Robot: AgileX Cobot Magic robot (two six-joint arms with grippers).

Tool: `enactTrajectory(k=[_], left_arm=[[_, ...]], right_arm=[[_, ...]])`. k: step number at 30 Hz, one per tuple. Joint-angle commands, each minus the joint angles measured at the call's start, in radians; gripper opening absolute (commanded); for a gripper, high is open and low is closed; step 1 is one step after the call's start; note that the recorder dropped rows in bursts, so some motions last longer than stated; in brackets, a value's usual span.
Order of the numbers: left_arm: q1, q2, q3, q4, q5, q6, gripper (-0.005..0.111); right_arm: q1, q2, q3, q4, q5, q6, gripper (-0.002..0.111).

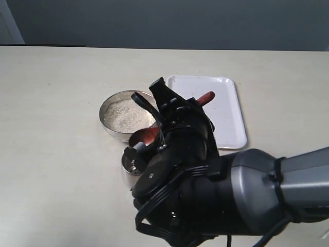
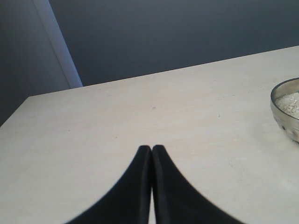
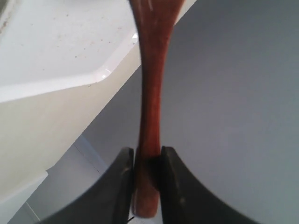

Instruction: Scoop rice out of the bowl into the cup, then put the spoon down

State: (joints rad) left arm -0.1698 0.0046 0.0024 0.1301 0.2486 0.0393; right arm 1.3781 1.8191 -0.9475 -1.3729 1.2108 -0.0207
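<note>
The steel bowl holds a bed of whitish rice; its edge and rice also show in the left wrist view. Just in front of it stands the small steel cup, half hidden by my right arm. My right gripper is shut on the handle of the reddish-brown wooden spoon. The spoon's head hangs over the cup's mouth and its handle end points up over the tray. My left gripper is shut on nothing, above bare table left of the bowl.
A white rectangular tray lies right of the bowl, behind my right arm. My bulky right arm fills the near right of the exterior view. A dark wall runs behind the table's far edge.
</note>
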Motion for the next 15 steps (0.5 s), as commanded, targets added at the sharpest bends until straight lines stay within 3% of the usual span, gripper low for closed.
enactTrajectory(k=[1, 7, 15], left_arm=[[-0.003, -0.005, -0.002, 0.002, -0.011, -0.004, 0.001], [-0.003, -0.005, -0.002, 0.002, -0.011, -0.004, 0.001], [-0.003, -0.005, -0.002, 0.002, -0.011, -0.004, 0.001]], right_arm=[[-0.001, -0.056, 0.000, 0.042, 0.010, 0.039, -0.001], [-0.055, -0.122, -0.063, 0.287, 0.010, 0.248, -0.001], [-0.265, -0.151, -0.138, 0.503, -0.157, 0.423, -0.001]])
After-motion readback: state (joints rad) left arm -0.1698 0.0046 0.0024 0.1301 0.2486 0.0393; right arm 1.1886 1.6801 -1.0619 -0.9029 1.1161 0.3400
